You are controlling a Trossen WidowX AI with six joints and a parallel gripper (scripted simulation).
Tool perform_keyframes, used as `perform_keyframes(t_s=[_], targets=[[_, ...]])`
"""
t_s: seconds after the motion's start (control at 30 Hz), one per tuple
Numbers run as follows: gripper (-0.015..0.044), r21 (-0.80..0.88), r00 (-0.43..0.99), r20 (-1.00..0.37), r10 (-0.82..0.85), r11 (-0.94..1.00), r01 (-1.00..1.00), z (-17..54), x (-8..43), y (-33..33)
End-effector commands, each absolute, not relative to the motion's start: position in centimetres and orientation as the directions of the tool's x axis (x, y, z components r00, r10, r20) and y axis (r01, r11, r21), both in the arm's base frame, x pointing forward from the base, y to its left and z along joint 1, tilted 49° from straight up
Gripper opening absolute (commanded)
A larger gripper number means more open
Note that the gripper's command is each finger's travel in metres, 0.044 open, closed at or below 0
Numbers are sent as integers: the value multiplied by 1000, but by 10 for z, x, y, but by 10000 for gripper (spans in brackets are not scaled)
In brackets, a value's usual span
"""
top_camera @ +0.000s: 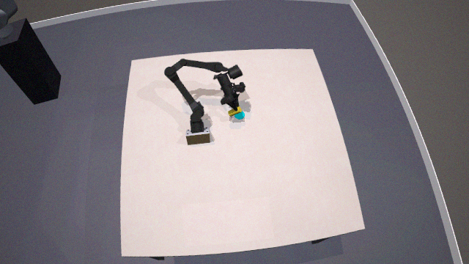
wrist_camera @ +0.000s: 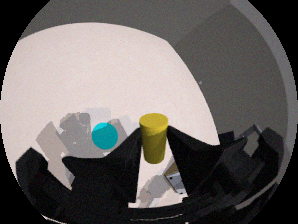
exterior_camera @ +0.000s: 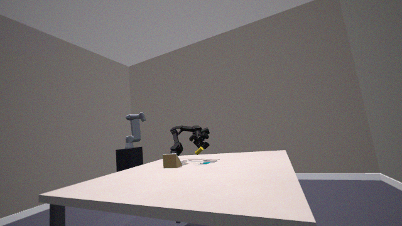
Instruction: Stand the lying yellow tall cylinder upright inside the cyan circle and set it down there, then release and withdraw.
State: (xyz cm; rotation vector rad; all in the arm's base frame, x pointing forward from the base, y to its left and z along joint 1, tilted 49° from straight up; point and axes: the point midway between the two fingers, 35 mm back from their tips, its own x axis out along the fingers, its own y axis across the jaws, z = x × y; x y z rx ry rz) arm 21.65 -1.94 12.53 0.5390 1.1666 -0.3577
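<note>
The yellow tall cylinder (top_camera: 233, 112) (exterior_camera: 199, 150) (wrist_camera: 154, 140) is held in the air above the table, tilted between lying and upright. My gripper (top_camera: 238, 110) (exterior_camera: 202, 149) (wrist_camera: 153, 129) is shut on it, with one finger on each side in the wrist view. The cyan circle (top_camera: 239, 115) (exterior_camera: 206, 163) (wrist_camera: 104, 136) lies flat on the table. In the top view the cylinder partly overlaps its upper left edge; in the exterior view the cylinder is above it, with a gap. In the wrist view the circle is left of the cylinder.
The pale table (top_camera: 238, 176) (exterior_camera: 220, 185) carries the arm's base block (top_camera: 198, 138) (exterior_camera: 171, 161), left of the circle in the top and exterior views. Shadows of the arm lie around the circle. A grey robot arm (exterior_camera: 135, 130) stands on a black pedestal (top_camera: 31, 66) (exterior_camera: 129, 159) away from the table.
</note>
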Motion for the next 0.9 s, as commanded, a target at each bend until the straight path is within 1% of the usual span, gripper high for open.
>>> perform_keyframes(t_s=[0.0,0.87], targets=[[105,210,381,-924,-14,816,539,126,217,-20],[105,229,497,-861,-110,788,572,130,219,-21]])
